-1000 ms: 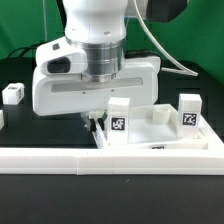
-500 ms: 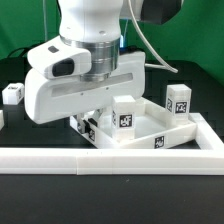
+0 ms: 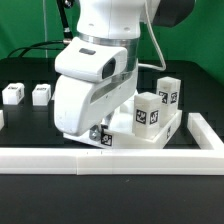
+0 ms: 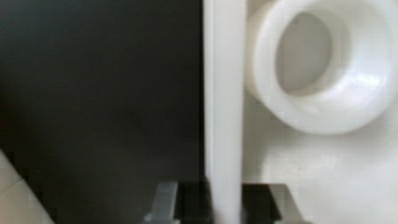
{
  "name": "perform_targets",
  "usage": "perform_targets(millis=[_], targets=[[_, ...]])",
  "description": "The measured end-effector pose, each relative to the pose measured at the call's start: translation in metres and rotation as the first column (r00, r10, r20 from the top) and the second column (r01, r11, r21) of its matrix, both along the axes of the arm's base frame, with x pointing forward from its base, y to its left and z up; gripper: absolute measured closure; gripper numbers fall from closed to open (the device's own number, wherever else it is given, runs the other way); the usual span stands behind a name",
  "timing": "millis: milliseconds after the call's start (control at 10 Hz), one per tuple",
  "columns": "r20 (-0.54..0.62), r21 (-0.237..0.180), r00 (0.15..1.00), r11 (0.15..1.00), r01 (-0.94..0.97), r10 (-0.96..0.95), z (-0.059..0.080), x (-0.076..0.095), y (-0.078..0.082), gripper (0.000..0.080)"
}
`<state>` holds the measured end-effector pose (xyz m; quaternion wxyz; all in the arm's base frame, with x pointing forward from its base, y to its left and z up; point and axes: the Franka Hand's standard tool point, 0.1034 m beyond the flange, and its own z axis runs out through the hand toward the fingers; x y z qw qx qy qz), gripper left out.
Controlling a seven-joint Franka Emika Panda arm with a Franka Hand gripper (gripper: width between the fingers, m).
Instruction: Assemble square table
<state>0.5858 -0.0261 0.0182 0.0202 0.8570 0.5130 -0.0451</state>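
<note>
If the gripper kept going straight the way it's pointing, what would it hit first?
The square table: the gripper straddles its rim, so that rim would probably bottom out between the fingers first; the dark work surface lies beyond, depth unclear.

The black bench (image 3: 30, 125) carries a long white bar (image 3: 40, 158) along the edge nearest the exterior camera. A shorter bar (image 3: 205, 130) runs back from it at the exterior view's right, so the two form a corner. The slab (image 3: 160, 135) sits inside that corner. Near the far edge, at the exterior view's left, stand a leg (image 3: 12, 93) and a second leg (image 3: 41, 93), just apart.
</note>
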Motion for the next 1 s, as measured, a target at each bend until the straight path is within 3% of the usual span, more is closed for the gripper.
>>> perform_targets(millis=[400,600,800,1000], targets=[[-0.034,-0.02,0.959,0.959,-0.283,0.282,0.0,0.0,-0.009,0.0739],[-0.037,-0.018,0.91,0.91,-0.415,0.414,0.001,0.006,0.011,0.0739],[-0.025,0.012,0.844,0.844,-0.535,0.536,0.009,0.022,0.035,0.0739],[-0.019,0.006,0.767,0.767,-0.641,0.641,0.011,0.025,0.033,0.0739]])
